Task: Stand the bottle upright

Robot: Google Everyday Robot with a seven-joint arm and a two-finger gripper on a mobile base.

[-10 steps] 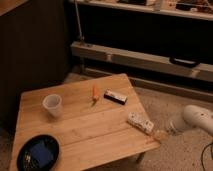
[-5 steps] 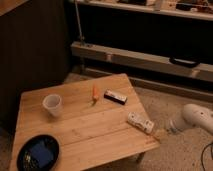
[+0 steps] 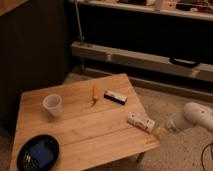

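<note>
The bottle [image 3: 140, 121] lies on its side near the right edge of the wooden table [image 3: 90, 131]. It is whitish with a speckled label, and its neck points right, toward the table's corner. My gripper [image 3: 162, 131] is low at the table's right edge, at the bottle's neck end. It sits at the tip of the white arm [image 3: 197, 116], which reaches in from the right. The gripper has closed on the bottle's neck end.
A translucent white cup [image 3: 52, 105] stands upright at the left. A small orange object [image 3: 94, 93] and a flat dark-and-white box [image 3: 115, 96] lie at the far middle. A dark bowl [image 3: 37, 152] with contents sits at the front left corner. Shelving with a metal rail [image 3: 150, 60] runs behind the table.
</note>
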